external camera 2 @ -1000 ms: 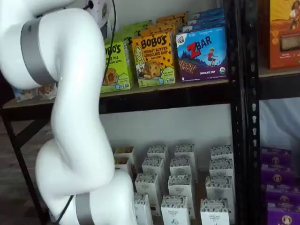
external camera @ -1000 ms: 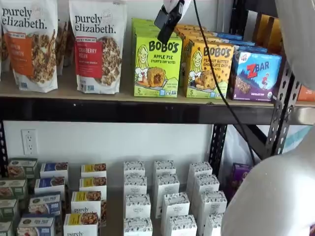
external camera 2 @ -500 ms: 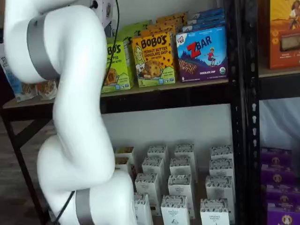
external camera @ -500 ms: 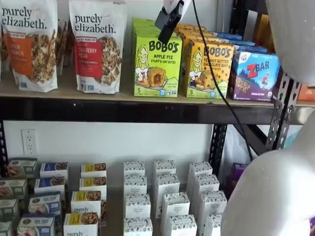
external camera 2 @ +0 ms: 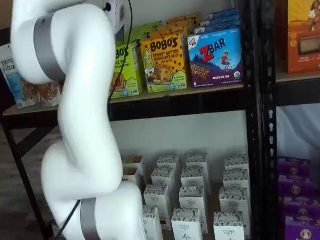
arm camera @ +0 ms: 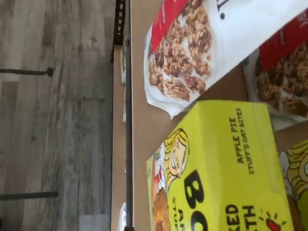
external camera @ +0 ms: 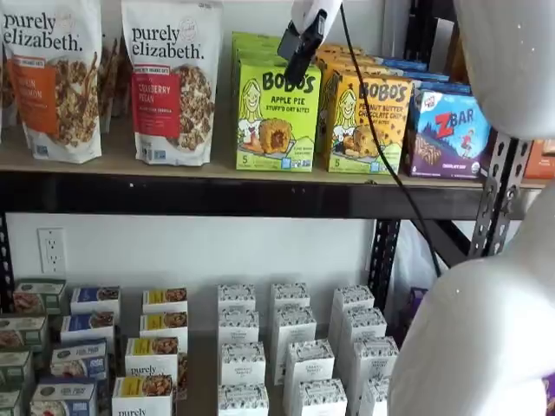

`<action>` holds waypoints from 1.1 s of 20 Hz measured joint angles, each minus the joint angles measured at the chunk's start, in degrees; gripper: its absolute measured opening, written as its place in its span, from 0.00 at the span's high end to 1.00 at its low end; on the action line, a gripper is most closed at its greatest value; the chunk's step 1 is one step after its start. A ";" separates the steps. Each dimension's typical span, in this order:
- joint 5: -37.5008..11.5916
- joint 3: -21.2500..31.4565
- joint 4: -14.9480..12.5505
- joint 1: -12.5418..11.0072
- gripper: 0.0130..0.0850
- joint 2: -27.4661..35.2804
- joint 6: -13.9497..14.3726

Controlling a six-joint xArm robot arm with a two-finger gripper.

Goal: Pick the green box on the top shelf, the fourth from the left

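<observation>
Green box (external camera: 277, 117) upright on top shelf (external camera: 217, 169); my gripper (external camera: 299, 54) hangs at its upper front, jaws spread wide, empty.

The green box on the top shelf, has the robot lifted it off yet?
No, the green box stands on the top shelf, beside the yellow-orange box.

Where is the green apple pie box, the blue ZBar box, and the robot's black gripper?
green box (external camera: 277, 117): in a shelf view, on its front face.
ZBar box (external camera: 452, 134): in a shelf view, on its front face.
gripper (external camera: 299, 52): in a shelf view, on its black fingers.
</observation>
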 joint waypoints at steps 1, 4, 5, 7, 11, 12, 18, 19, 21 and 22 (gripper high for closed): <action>-0.05 -0.15 -0.04 -0.10 0.00 0.29 -0.15; 0.20 -0.76 -0.58 -0.16 0.00 1.08 -0.32; 0.45 -1.08 -0.95 -0.09 0.00 1.45 -0.33; 0.50 -1.30 -1.81 0.22 0.00 1.81 -0.19; -0.16 -1.10 -3.21 0.99 0.00 2.30 0.24; -0.12 -1.15 -3.53 1.16 0.00 2.53 0.32; 0.34 -1.29 -4.54 1.50 0.00 3.44 0.35; 0.27 -1.17 -4.54 1.48 0.00 3.48 0.28; -0.09 -0.81 -4.66 1.46 0.00 3.48 0.19; -0.33 -0.60 -4.89 1.51 0.00 3.47 0.17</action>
